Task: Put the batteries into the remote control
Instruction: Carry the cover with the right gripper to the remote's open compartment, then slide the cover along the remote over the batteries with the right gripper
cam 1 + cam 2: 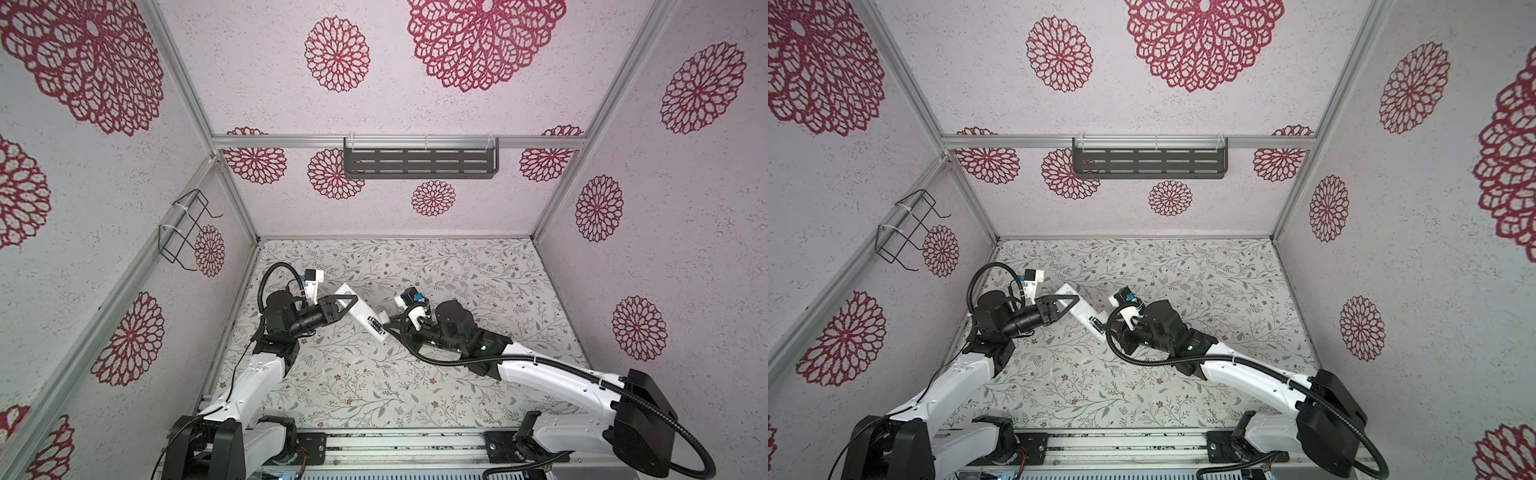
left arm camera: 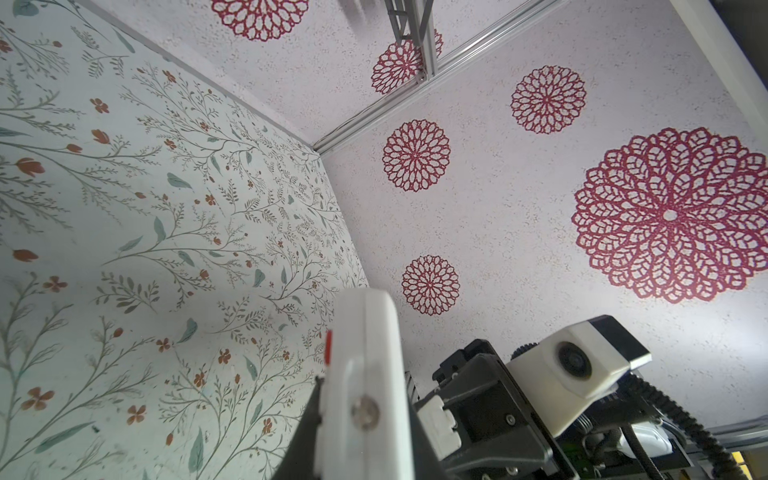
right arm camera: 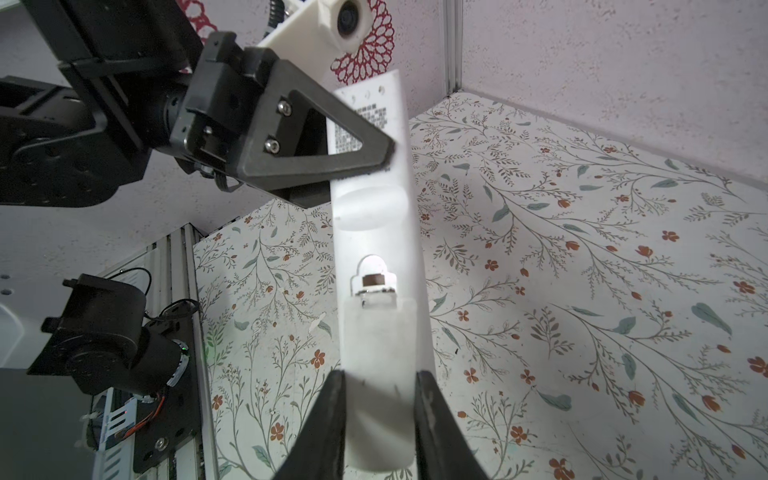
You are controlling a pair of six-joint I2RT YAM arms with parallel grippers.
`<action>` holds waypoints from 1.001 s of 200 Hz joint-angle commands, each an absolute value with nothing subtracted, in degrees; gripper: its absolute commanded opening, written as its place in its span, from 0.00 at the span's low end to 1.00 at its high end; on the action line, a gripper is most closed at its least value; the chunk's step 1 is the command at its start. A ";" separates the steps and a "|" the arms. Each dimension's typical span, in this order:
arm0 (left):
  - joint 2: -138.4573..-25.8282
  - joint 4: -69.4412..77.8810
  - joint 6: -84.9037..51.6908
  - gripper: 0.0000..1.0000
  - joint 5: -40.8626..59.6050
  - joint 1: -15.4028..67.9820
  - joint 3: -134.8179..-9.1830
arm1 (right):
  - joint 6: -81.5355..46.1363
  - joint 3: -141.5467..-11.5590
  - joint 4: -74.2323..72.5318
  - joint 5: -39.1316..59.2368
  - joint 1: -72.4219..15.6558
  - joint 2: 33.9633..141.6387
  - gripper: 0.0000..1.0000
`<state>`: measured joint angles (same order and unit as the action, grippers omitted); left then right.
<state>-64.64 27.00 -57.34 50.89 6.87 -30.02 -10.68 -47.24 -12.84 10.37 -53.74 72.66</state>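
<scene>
Holding remote control [image 1: 365,312] in air above worktop [image 1: 457,270], sticker side up, left arm at one end, right arm holding the loose battery cover. Step, by my reading: working battery cover [image 3: 380,353], which is off the remote, small metal contact showing in notch above it. Batteries not visible in any view; cannot tell if loaded. Next move calls for straight slide along remote's length, far end held rigid. Left jaws clenched across sticker end. Right jaws narrow, grasping cover end by both edges.

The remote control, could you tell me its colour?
Remote control: white, best in right wrist view.
</scene>
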 commanded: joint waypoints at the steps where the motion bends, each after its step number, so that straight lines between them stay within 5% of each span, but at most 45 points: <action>1: -64.61 32.07 -59.39 0.01 52.52 7.28 -29.55 | -11.03 -48.80 -16.45 10.78 -54.55 73.06 0.27; 200: -65.31 36.23 -61.79 0.01 53.62 7.65 -29.37 | -2.78 -51.01 -13.66 3.89 -56.81 76.46 0.26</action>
<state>-65.39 32.77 -60.69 52.38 7.29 -29.50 -5.63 -48.56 -15.14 6.85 -56.55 75.75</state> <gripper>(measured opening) 0.208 0.265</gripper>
